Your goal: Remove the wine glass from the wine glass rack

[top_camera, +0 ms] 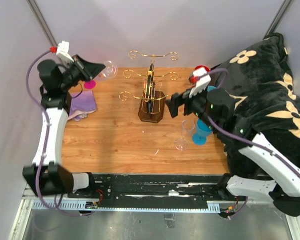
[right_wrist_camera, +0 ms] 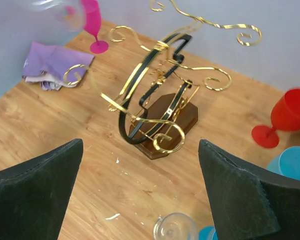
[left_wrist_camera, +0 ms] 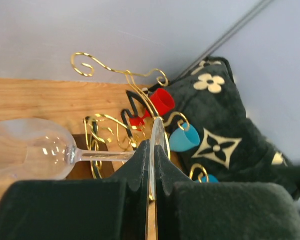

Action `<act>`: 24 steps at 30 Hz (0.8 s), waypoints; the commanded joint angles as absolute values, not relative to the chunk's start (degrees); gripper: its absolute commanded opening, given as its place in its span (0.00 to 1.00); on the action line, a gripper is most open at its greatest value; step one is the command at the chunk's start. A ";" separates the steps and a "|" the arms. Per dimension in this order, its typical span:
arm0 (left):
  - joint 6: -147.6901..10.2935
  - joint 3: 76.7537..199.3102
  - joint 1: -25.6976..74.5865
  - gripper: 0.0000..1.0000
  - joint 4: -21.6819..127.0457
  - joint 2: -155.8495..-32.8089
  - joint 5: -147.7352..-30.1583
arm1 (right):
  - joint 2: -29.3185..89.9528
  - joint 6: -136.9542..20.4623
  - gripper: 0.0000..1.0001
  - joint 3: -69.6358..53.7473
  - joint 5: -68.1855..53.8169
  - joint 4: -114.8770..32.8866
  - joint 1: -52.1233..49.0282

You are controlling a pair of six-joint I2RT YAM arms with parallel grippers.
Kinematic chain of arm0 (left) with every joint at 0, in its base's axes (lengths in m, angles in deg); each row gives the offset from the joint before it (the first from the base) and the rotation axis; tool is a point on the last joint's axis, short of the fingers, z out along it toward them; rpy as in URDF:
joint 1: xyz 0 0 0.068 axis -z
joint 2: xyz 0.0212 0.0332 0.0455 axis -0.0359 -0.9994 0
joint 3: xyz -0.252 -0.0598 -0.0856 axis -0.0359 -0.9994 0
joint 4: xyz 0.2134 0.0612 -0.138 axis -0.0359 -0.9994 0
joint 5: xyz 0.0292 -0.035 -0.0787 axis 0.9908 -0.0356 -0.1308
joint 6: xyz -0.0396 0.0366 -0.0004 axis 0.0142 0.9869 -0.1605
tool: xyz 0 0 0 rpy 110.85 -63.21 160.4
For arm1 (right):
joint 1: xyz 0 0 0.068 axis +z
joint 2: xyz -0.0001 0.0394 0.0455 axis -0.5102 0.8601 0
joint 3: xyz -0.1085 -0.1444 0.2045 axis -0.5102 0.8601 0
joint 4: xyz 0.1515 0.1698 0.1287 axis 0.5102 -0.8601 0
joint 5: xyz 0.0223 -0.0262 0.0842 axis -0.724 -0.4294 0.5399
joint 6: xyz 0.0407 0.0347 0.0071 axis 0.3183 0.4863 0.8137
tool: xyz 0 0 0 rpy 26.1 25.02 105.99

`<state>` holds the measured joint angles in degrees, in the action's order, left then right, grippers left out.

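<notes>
Glass (left_wrist_camera: 34,150): foot clamped in left jaws, held sideways, apart from rack (top_camera: 151,112)
Right jaws: wide open, empty, beside rack
Surface (top_camera: 109,135): light wood

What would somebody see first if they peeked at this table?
Probably the curly gold wine glass rack standing in the middle of the wooden table. Next, the clear wine glass held sideways at the far left, its foot pinched in the jaws of the left arm. A big black blanket with cream flowers fills the right side.
</notes>
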<state>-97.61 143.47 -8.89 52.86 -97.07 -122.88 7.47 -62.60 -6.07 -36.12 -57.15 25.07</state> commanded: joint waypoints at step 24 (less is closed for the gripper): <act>-88.88 112.72 -6.17 0.01 81.83 -52.93 -154.23 | 33.70 22.51 0.99 -17.18 31.85 -32.29 5.46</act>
<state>-86.09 114.05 -7.57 71.83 -53.60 -150.70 32.43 14.84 -16.03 29.75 -38.42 2.21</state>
